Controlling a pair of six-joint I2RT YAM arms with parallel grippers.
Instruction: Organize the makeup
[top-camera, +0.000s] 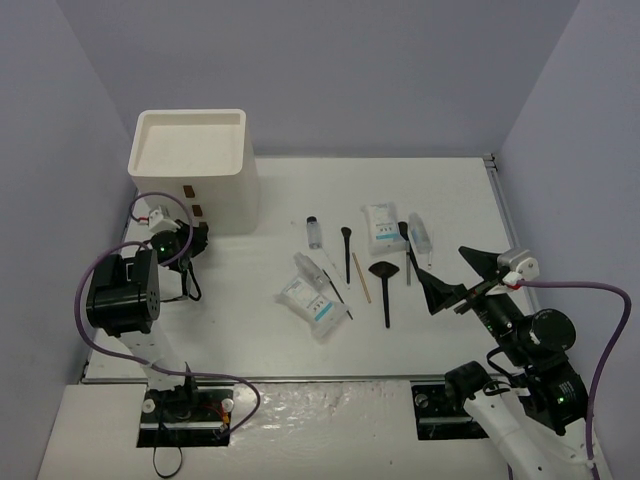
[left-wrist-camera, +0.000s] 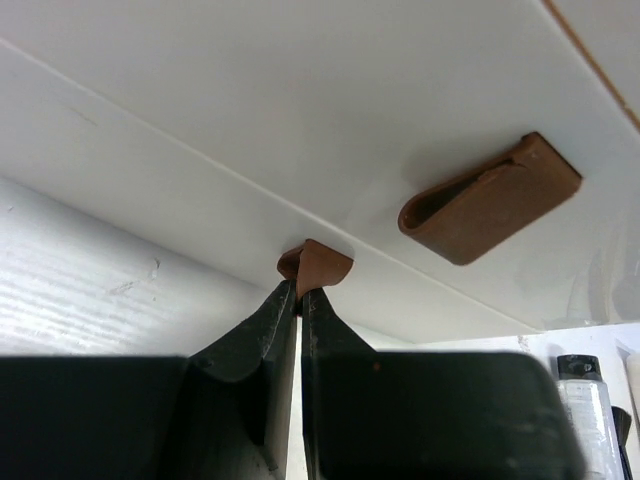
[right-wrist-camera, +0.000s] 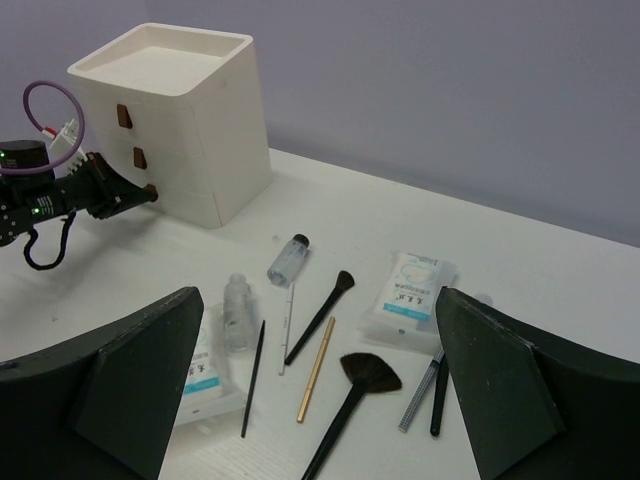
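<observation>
The makeup lies scattered mid-table: a fan brush, a slim black brush, a wooden stick, clear tubes and two white packets with blue print. My left gripper is at the foot of the white drawer box, shut on the lowest brown drawer tab. My right gripper hangs open above and to the right of the makeup, holding nothing.
A second brown drawer tab sits higher on the box front. The box top is a shallow open tray. Purple walls close in left, right and back. A thin black stick and a patterned pen lie among the items.
</observation>
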